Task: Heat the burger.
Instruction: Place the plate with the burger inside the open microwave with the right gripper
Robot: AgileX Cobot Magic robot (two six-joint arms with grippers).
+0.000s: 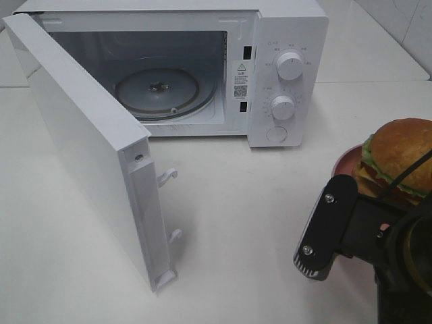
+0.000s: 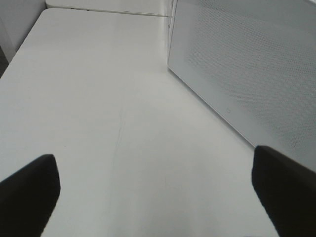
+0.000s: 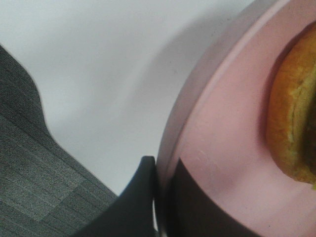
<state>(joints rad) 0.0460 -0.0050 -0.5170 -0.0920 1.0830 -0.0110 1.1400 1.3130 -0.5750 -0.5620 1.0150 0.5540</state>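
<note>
The round burger (image 1: 402, 154) with a glossy golden-brown bun, a green lettuce frill and yellow cheese sits on a pink round plate (image 1: 346, 163) at the right edge of the white tabletop (image 1: 236, 202), in front of and to the right of the microwave's control side. The right tool (image 3: 160, 170) is clamped on the near rim of that plate. One black finger (image 3: 140, 197) lies outside the rim and the other rests on the plate's inner face, just short of the bun. The arm's black body covers the plate's front part in the high view.

Behind and to the left stands the white box-shaped microwave oven (image 1: 283, 27). Its two round white knobs (image 1: 290, 65) are on the panel nearest the burger. The cooking chamber lies left of that panel, with a round glass turntable (image 1: 158, 91) on its floor. The white door (image 1: 88, 148) is swung wide out to the left, its latch hooks (image 1: 167, 177) pointing towards the middle of the tabletop.

The left tool (image 2: 158, 192) hangs over bare tabletop with its black fingers (image 2: 27, 192) far apart and nothing between them. It is near a white, finely dotted panel (image 2: 247, 64) of the microwave; whether door or wall I cannot tell.
</note>
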